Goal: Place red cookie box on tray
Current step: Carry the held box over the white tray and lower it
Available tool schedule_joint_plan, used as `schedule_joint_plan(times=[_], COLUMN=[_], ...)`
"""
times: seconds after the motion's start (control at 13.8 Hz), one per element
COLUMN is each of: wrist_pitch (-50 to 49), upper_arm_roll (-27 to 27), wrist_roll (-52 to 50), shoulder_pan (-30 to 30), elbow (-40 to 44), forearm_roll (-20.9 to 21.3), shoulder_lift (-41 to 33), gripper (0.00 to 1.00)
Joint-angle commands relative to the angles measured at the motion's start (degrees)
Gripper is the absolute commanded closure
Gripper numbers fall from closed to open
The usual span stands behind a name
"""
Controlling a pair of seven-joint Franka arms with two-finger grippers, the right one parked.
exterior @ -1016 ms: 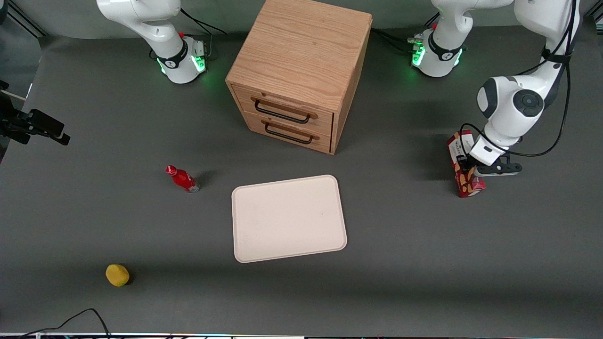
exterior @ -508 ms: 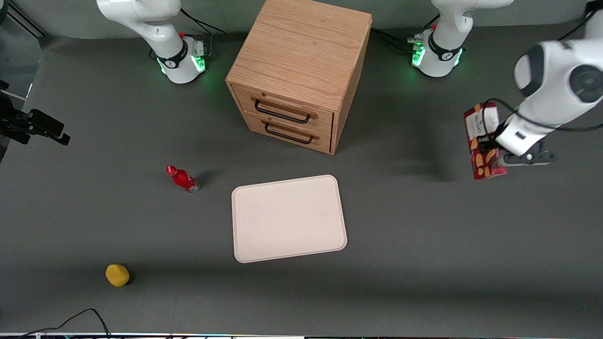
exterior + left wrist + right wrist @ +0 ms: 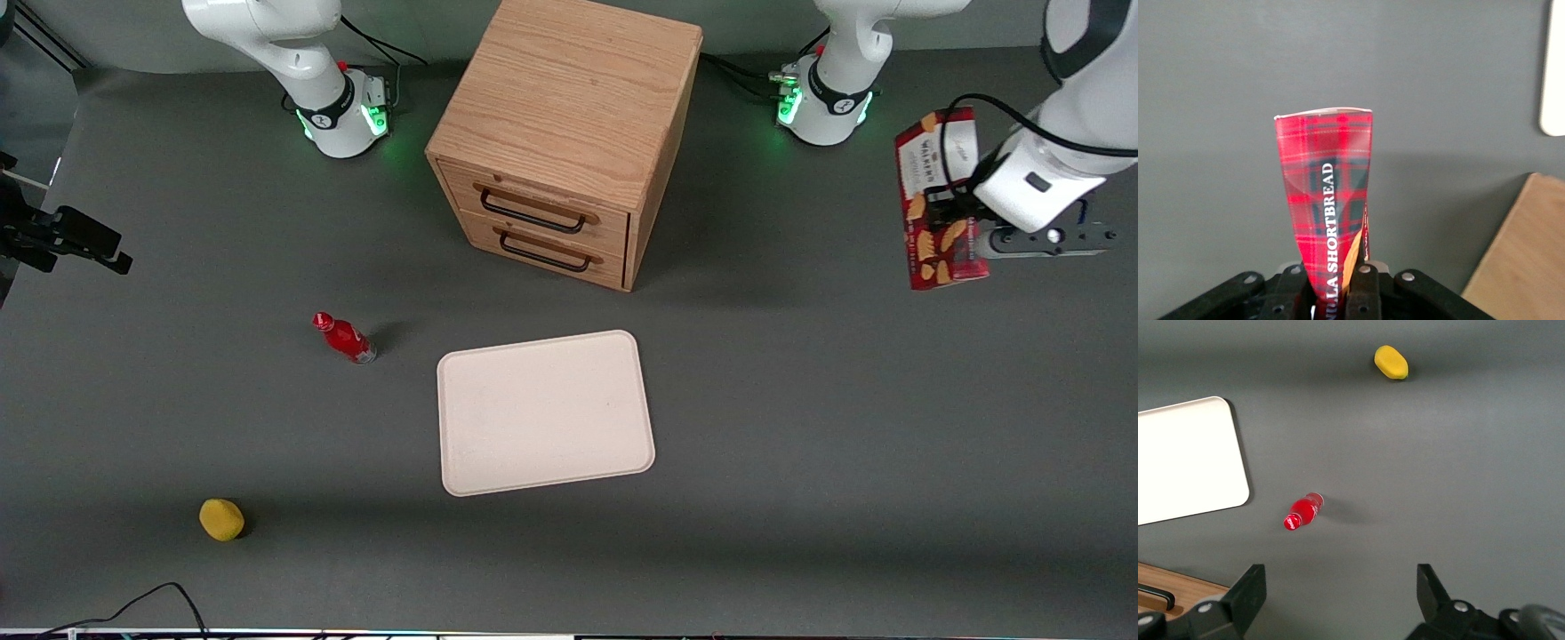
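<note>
The red cookie box (image 3: 938, 200), dark red with a white label and cookie pictures, hangs upright in the air toward the working arm's end of the table. My gripper (image 3: 956, 222) is shut on it about halfway along its length. In the left wrist view the box (image 3: 1328, 200) shows its red tartan side, pinched between my black fingers (image 3: 1365, 293). The cream-white tray (image 3: 544, 411) lies flat on the table in front of the cabinet, well apart from the box, and its corner (image 3: 1553, 73) shows in the left wrist view.
A wooden two-drawer cabinet (image 3: 569, 133) stands farther from the front camera than the tray. A small red bottle (image 3: 344, 338) lies beside the tray toward the parked arm's end. A yellow lemon-like object (image 3: 221, 519) sits nearer the front camera.
My gripper has lifted the red cookie box off the table and carried it upward, away from the front camera. Tray, bottle and cabinet have not moved.
</note>
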Motion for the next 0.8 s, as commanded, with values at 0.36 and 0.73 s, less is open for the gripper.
schedule_joint_plan(times=[0.36,0.73], wrist_pitch=[4.97,14.76], upper_arm_roll=[-13.56,-13.47], wrist_roll=[-41.28,-55.81], shoulder_pan=[-7.56,-18.90], elbow=[26.00,41.70], forearm_roll=[-3.16,7.89], shoulder_lift=[27.06,47.25], gripper=[0.92,0.92])
